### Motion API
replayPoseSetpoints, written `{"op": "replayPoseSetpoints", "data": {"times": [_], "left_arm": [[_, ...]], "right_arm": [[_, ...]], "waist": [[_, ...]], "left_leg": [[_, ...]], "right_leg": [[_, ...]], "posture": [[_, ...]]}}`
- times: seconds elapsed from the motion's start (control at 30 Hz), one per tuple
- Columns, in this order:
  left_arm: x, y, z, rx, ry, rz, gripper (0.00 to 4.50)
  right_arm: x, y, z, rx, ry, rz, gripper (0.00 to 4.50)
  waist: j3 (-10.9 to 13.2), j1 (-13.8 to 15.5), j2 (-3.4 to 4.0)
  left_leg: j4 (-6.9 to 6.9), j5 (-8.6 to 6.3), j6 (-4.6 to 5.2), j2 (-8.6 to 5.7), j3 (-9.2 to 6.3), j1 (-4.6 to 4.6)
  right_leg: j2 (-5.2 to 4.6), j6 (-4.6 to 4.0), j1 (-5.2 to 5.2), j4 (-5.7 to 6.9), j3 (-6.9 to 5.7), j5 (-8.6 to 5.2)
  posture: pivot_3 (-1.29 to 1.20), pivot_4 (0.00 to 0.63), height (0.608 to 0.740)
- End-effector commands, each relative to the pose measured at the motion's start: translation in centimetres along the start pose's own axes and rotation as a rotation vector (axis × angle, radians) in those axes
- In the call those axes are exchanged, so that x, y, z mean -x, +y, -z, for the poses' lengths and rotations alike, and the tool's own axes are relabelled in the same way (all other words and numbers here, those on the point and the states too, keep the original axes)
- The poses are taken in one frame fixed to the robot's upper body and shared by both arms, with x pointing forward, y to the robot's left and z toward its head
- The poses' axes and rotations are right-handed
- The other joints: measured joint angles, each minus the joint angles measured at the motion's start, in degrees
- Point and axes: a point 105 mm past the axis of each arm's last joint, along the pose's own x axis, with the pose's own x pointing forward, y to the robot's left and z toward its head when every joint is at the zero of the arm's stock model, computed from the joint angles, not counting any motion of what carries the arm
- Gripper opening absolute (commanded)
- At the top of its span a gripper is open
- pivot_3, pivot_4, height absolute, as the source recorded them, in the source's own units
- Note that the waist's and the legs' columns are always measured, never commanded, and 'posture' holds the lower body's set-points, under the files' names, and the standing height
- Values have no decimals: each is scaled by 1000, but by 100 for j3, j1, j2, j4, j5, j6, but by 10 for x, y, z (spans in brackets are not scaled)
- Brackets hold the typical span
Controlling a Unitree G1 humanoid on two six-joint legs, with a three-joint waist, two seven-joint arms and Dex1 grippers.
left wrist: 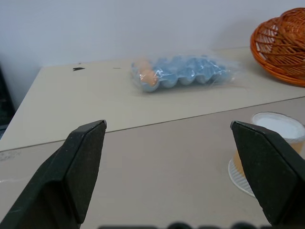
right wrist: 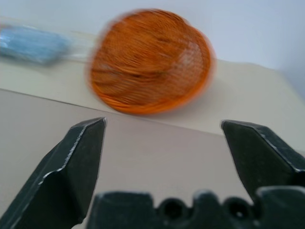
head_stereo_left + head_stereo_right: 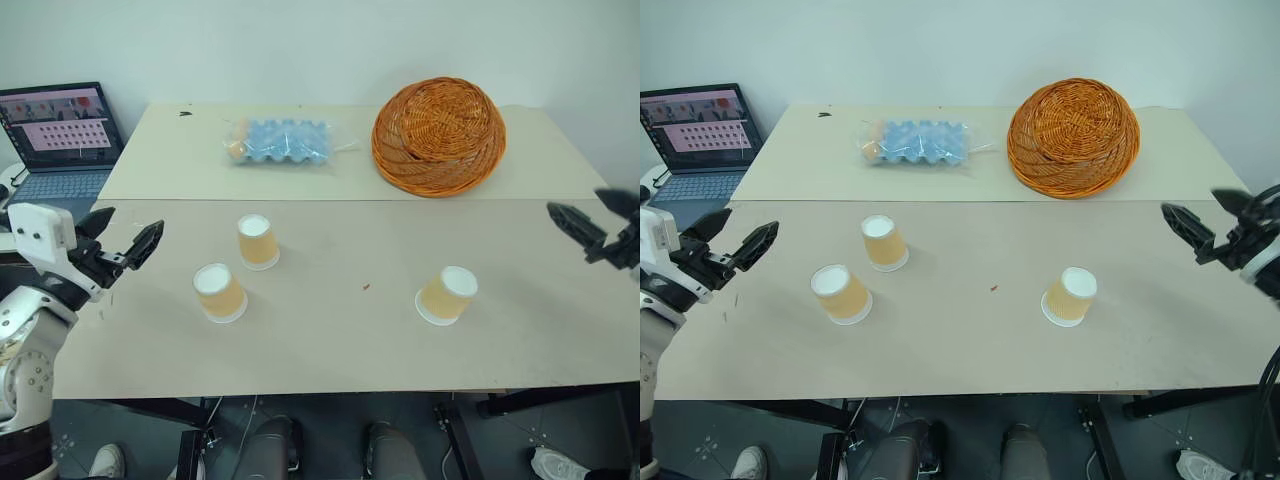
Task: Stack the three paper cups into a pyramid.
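Left gripper (image 3: 128, 240): I have it hovering over the table's (image 3: 330, 340) left edge, fingers spread wide, holding nothing. Right gripper (image 3: 1202, 228): hovering at the right edge, fingers likewise apart and empty.

Three paper cups, all upside down on the near table, none stacked:
- first cup (image 3: 257, 241), left of centre, farthest of the three;
- second cup (image 3: 219, 292), just nearer and to its left, close beside it;
- third cup (image 3: 447, 295), well apart on the right.

On the far table I see a wrapped blue egg carton (image 3: 283, 141) and an overturned wicker basket (image 3: 438, 135). A laptop (image 3: 60, 140) sits far left.
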Motion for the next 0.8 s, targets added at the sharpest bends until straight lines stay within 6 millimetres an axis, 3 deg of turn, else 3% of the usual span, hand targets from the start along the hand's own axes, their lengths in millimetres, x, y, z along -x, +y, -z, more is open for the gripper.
{"op": "replayPoseSetpoints", "data": {"times": [0.03,0.17,0.27,0.4,0.57,0.8], "left_arm": [[-2,-18,-19,-19,-36,90,4450],[-4,-29,-18,-6,-21,131,4450],[-7,-37,-16,8,1,170,4450],[-8,-57,-5,20,69,266,4450],[-5,-79,13,4,147,351,4450],[5,-87,42,-16,255,390,4450]], "right_arm": [[1,54,-46,38,-89,-329,4500],[-6,105,-48,10,-83,-577,4500],[-12,142,-26,-9,-26,-720,4500],[-19,169,-4,-33,26,-814,4500],[-30,178,5,-26,27,-828,4500],[-35,177,2,-17,6,-806,4500]], "waist": [[0,3,-6],[-4,26,-28],[-5,46,-30],[-4,72,-31],[-4,59,-32],[-4,57,-31]], "left_leg": [[0,-1,1,2,-1,0],[2,-26,-36,8,-5,0],[2,-27,-38,7,-4,1],[2,-27,-39,1,-2,-4],[2,-27,-39,-8,1,-9],[0,-25,-42,-5,2,-9]], "right_leg": [[0,0,2,-2,0,0],[-3,-2,-3,-11,-2,0],[-10,-2,-16,-11,0,0],[-13,-3,-25,-7,0,0],[-19,-3,-34,-5,3,1],[-16,-5,-41,-3,3,-1]], "posture": [[0,150,726],[0,150,726],[0,150,726],[0,150,726],[0,150,726],[0,150,726]]}}
